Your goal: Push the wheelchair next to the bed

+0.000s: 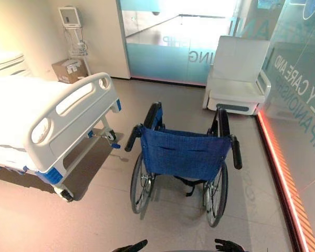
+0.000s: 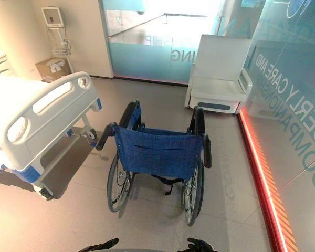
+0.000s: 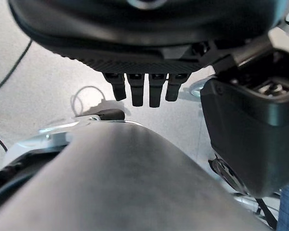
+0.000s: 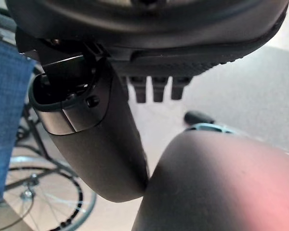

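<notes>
Left hand (image 1: 132, 246), dark, at the near edge of the head view, low and left of centre; fingers (image 3: 137, 89) hang straight in a row in its wrist view, relaxed, holding nothing

Right hand (image 1: 227, 245), dark, at the near edge, right of centre; in its wrist view the fingers (image 4: 157, 90) point straight down and the thumb (image 4: 94, 139) stands out beside them, nothing grasped. Both hands apart from the wheelchair, not touching it

Folding wheelchair with blue fabric backrest, black push handles and spoked wheels (image 1: 182, 156) stands on the pale tiled floor (image 1: 94, 220) ahead of the hands, its back toward the camera. Left push handle (image 1: 133, 138) and right push handle (image 1: 235, 151) free. Black armrests run forward from the backrest

White hospital bed with moulded plastic footboard and blue corner bumpers (image 1: 73, 118) to the left of the wheelchair, near but apart from it, a strip of open floor between the footboard and the left wheel. Bed stands on castors

Farther off, right of the wheelchair: white boxy armchair (image 1: 239, 76) against the frosted glass partition (image 1: 168, 47). Glass wall with lettering (image 1: 299, 105) runs along the right side, an orange-red light strip (image 1: 278, 173) at its foot

Far left corner: brown cardboard box (image 1: 69, 70) on the floor, a white monitor on a pole stand behind it
</notes>
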Available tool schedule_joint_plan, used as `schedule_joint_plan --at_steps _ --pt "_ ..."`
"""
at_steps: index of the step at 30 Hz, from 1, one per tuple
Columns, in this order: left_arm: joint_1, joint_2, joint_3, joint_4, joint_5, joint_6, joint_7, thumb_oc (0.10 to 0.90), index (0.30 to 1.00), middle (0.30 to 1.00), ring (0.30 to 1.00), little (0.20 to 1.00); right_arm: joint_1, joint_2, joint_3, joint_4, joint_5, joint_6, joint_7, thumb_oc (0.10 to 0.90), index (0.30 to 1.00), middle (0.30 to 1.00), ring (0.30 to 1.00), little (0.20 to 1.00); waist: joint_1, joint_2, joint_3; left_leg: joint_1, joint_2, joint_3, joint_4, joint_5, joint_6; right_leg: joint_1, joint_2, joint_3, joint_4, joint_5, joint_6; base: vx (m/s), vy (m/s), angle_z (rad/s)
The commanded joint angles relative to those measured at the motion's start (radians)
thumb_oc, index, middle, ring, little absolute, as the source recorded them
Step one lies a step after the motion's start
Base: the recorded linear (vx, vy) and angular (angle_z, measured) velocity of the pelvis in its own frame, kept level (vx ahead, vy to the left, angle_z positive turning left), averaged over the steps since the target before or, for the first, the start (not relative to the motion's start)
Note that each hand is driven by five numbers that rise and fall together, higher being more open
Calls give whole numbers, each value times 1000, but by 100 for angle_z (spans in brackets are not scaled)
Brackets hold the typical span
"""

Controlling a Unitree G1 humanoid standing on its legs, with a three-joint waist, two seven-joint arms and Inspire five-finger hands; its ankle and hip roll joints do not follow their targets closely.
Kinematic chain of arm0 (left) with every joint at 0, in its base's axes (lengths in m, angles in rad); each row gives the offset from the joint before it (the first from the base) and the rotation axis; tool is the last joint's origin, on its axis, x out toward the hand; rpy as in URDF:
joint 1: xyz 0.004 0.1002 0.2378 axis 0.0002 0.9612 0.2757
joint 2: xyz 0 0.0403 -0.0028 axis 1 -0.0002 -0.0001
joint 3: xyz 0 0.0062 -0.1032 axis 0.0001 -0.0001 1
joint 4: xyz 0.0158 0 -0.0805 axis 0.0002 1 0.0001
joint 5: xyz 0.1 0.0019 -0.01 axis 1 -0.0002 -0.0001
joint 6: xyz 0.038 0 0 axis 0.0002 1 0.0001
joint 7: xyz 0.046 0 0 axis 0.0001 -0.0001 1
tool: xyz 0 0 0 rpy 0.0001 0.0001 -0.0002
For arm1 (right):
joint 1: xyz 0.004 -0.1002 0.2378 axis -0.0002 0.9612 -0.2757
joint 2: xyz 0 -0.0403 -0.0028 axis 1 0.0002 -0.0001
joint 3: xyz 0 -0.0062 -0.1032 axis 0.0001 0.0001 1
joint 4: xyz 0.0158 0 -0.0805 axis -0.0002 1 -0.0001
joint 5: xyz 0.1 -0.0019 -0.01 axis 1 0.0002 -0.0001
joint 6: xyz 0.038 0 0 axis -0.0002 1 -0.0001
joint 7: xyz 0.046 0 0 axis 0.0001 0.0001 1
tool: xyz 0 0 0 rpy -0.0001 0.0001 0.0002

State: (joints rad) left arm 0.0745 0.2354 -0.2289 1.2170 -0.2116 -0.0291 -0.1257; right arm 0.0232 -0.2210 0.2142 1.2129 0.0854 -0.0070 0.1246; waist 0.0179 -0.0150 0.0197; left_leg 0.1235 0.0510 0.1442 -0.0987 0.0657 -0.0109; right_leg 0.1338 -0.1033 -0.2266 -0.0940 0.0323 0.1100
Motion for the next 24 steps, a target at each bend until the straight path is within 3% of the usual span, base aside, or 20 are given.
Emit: schedule_joint_plan --at_steps 1,8,11,16,19,21,24 --pt "-87 -34 -14 -2 8 -79 -6 800 900 900 900 900 -61 4 64 27 -42 2 41 800 900 900 900 900 3 -2 54 52 -47 36 11 -131 -11 26 17 -20 11 -33 -3 0 0 0" --pt "-92 -34 12 10 -49 -31 64 800 900 900 900 900 -63 3 43 34 1 26 -16 800 900 900 900 900 3 -4 55 58 -48 37 11 -132 -10 32 18 -20 9 -33 -3 0 0 0" --pt "-92 -31 35 26 -38 -26 121 800 900 900 900 900 -62 -3 22 49 -37 41 -77 800 900 900 900 900 -1 -4 52 61 -47 41 11 -134 -10 36 20 -17 7 -32 -3 0 0 0" --pt "-119 40 87 38 -7 3 254 800 900 900 900 900 -84 -71 -4 50 -94 76 -123 800 900 900 900 900 -5 -3 51 70 -43 48 11 -131 -16 42 21 -13 7 -30 1 27 11 0" --pt "-173 172 125 34 22 33 270 800 900 900 900 900 -141 -202 -29 43 -127 143 -104 800 900 900 900 900 -4 -2 49 70 -37 57 11 -126 -18 41 22 -10 7 -29 1 0 0 0" --pt "-248 298 137 38 7 65 243 800 900 900 900 900 -214 -322 -42 60 -117 165 -66 800 900 900 900 900 -2 1 46 68 -34 63 11 -122 -20 38 20 -10 7 -24 5 -8 21 4" --pt "-340 431 136 40 -31 62 244 800 900 900 900 900 -303 -441 -54 72 -58 168 -85 800 900 900 900 900 0 6 43 64 -31 69 11 -121 -20 32 18 -9 7 -20 8 -5 8 1"
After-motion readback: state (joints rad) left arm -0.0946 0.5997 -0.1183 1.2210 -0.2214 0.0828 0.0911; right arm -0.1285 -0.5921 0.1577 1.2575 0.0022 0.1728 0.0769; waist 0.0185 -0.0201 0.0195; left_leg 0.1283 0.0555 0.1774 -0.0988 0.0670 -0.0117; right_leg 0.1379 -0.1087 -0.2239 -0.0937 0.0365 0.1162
